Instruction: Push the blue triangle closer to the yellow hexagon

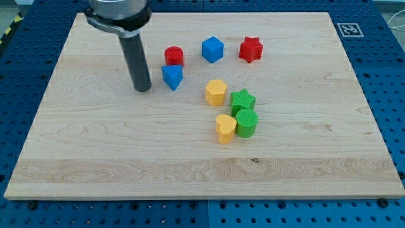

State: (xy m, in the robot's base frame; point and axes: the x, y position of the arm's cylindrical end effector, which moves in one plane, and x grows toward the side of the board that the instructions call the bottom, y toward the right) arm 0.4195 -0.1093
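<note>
The blue triangle (pixel 172 76) lies on the wooden board, left of centre near the view's top. The yellow hexagon (pixel 216 92) lies to its right and slightly lower, a short gap apart. My tip (pixel 143 88) rests on the board just left of the blue triangle, a small gap between them. The rod rises from the tip toward the view's top left.
A red cylinder (pixel 174 56) sits right above the blue triangle. A blue cube (pixel 212 49) and a red star (pixel 250 49) lie further right. A green star (pixel 242 101), a green cylinder (pixel 246 123) and a yellow heart (pixel 224 128) cluster below the hexagon.
</note>
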